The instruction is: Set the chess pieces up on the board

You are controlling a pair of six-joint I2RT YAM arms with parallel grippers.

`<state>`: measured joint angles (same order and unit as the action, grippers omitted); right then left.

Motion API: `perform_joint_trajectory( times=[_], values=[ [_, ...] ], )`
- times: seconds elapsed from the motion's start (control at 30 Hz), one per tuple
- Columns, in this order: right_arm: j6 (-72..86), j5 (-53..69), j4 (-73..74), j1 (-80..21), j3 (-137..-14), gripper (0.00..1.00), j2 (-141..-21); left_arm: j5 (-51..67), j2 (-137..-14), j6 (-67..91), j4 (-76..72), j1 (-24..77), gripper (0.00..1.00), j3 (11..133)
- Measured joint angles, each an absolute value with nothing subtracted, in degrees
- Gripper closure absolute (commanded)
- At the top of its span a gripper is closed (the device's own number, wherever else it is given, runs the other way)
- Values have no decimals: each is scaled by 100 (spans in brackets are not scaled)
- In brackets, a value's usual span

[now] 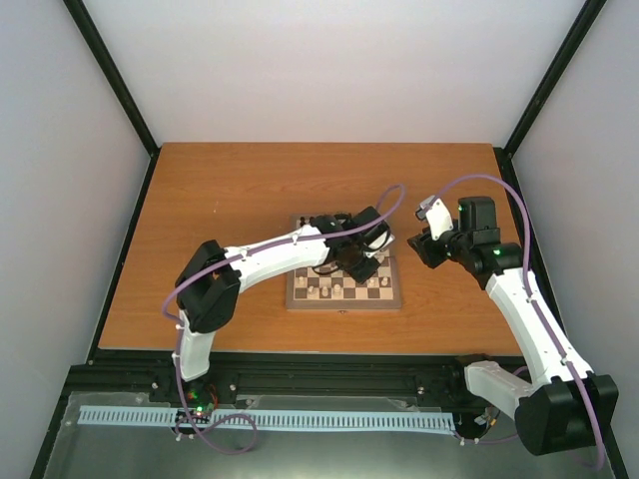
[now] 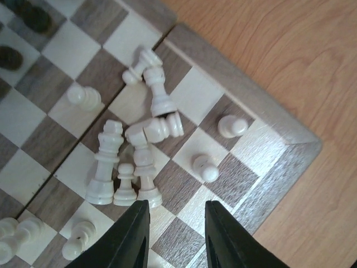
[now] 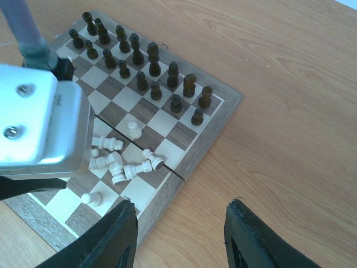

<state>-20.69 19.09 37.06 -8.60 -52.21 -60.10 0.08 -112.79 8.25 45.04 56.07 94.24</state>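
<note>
The chessboard lies mid-table. In the right wrist view, dark brown pieces stand in two rows at the board's far side. Cream pieces lie toppled in a cluster near one corner; two pawns stand beside them on the board. My left gripper is open and empty, low over the board's corner squares just beside the cluster. My right gripper is open and empty, above the bare table right of the board. Both show in the top view: left, right.
The left arm reaches across the board and hides part of it. Its wrist housing blocks the left of the right wrist view. Wooden table surrounds the board; black frame posts stand at the table's corners.
</note>
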Motion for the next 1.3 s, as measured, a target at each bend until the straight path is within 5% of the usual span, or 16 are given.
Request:
perform_joint_trajectory(
  times=[1.3],
  values=[
    [-2158, 2021, 3752, -860, -5221, 55, -6125, -727, -12143, 1004, 4624, 5599, 68, 9428]
  ],
)
